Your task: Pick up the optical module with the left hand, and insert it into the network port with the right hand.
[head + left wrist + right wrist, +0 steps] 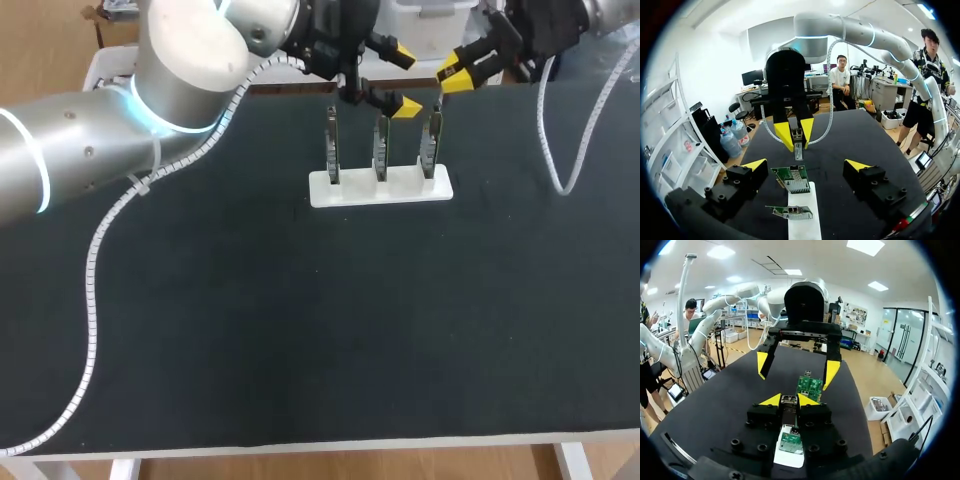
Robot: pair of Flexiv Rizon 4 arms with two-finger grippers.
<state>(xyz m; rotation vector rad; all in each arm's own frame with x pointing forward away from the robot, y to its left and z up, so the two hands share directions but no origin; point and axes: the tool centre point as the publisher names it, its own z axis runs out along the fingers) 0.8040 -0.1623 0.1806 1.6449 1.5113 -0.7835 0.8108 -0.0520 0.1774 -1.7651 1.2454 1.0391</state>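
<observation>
Looking down from the head view, the white stand [352, 190] sits toward the far edge of the worktop [300, 330] with 3 circuit boards [381, 150] upright in a row on it. The left hand [404, 78] hangs spread wide near the top of the middle board. The right hand [455, 75] sits just above the rightmost board and is the nearer of the 2 hands to it. From the left wrist view, the left hand's fingers stand far apart and hold nothing, while the right hand ahead is clamped narrowly on the optical module [798, 147], whose long axis runs down along its fingers toward the boards. From the right wrist view, the module lies between the closed yellow tips, with 1 board directly under it and another ahead, between the 2 hands. The insertion likely turns on lining that downward axis up with the network port, which cannot be clearly singled out.
</observation>
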